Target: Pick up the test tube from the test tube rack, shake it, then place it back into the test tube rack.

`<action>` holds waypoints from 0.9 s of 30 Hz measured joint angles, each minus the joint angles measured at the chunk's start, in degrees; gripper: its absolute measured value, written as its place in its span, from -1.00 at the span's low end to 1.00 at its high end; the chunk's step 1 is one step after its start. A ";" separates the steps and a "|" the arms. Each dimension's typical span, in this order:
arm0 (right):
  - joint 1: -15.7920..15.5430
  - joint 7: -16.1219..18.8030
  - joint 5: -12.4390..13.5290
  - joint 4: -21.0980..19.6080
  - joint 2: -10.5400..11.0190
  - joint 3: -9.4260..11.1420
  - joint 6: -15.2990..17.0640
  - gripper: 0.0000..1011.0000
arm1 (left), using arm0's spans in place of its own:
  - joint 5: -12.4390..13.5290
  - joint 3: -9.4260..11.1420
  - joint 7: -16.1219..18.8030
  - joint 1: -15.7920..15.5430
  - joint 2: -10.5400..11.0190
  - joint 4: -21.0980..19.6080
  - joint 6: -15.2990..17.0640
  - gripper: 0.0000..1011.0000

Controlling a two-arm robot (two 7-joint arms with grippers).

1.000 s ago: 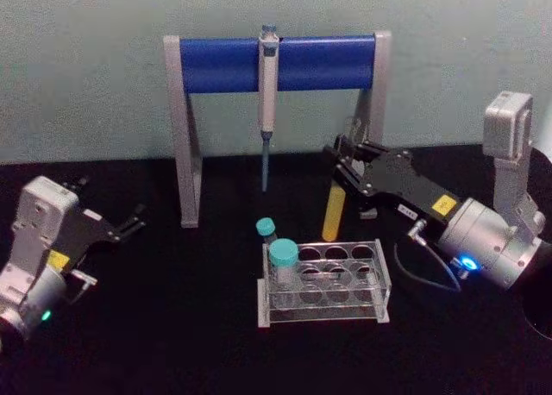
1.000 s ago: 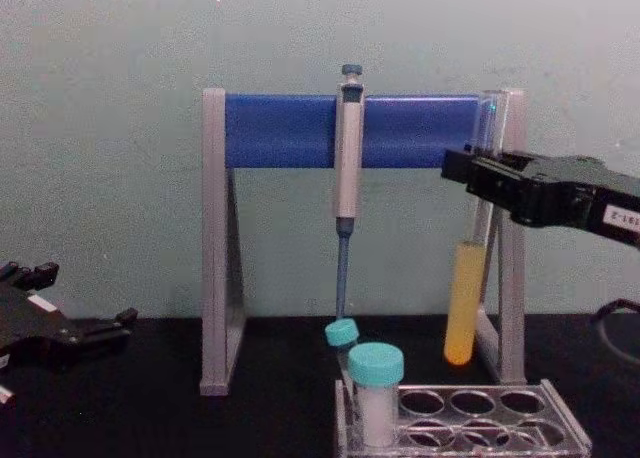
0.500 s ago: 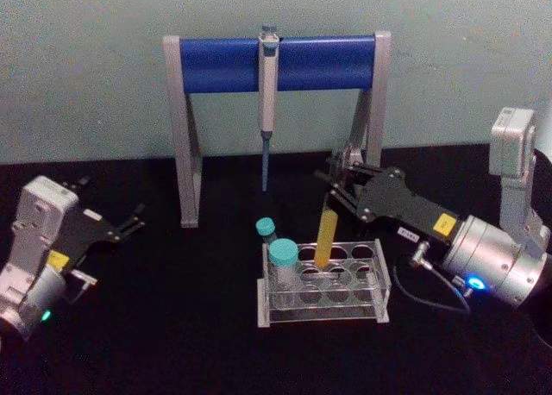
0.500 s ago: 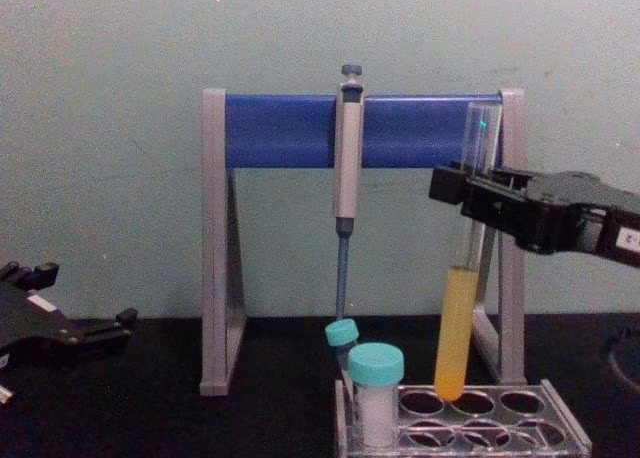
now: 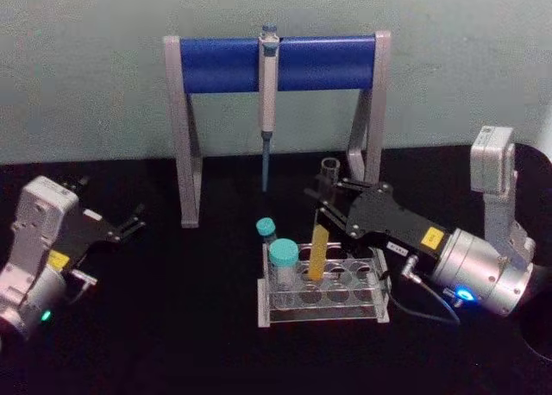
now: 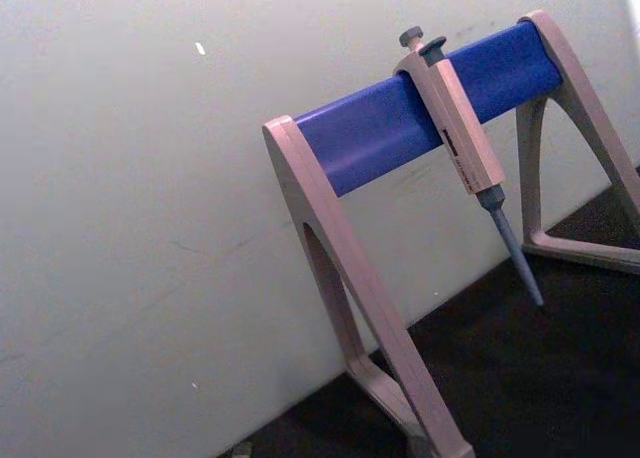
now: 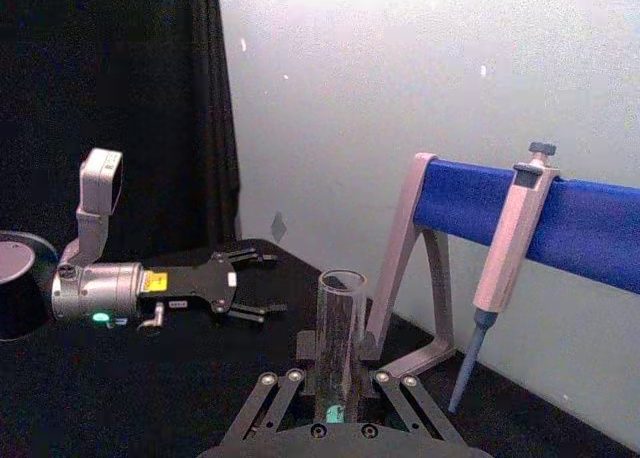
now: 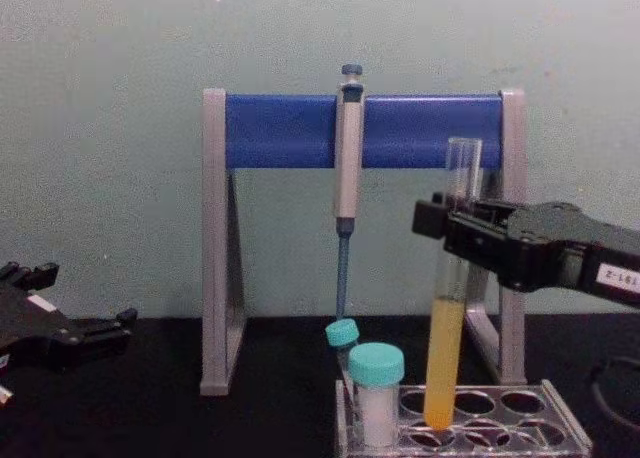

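The test tube [image 5: 321, 240] is a tall clear tube with yellow liquid in its lower part. It leans slightly, and its round bottom sits at a front-row hole of the clear test tube rack [image 5: 323, 313]. My right gripper [image 5: 332, 201] is shut on the tube's upper part, below its open rim. From the chest, the test tube [image 8: 445, 348] hangs from the right gripper [image 8: 452, 226] with its tip at the top of the rack [image 8: 560, 433]. The right wrist view looks along the test tube [image 7: 340, 338] held in the right gripper [image 7: 335, 386]. My left gripper [image 5: 129, 222] rests open at the far left.
Two teal-capped vials [image 5: 283, 255] stand in the rack's left end, close to the tube. Behind the rack stands a grey-and-blue pipette stand [image 5: 224, 63] with a pipette [image 5: 268, 84] hanging from it. A cable [image 5: 423, 313] lies right of the rack.
My right gripper has moved down and left with the tube. The tube went from hanging behind the rack to having its tip at a front-row hole. The left arm stayed still.
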 joint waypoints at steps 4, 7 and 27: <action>0.46 -0.10 -0.45 0.84 -0.47 -0.46 -0.27 -0.53 | 0.00 0.00 0.00 0.00 0.00 0.00 0.00 0.98; 0.64 -0.12 -0.67 1.24 -0.67 -0.66 -0.38 -0.53 | 0.00 0.00 0.00 0.00 0.00 0.00 0.00 0.98; 0.72 -0.66 -2.84 4.71 -2.16 -2.41 -0.29 -0.53 | 0.00 0.00 0.00 0.00 0.00 0.00 0.00 0.98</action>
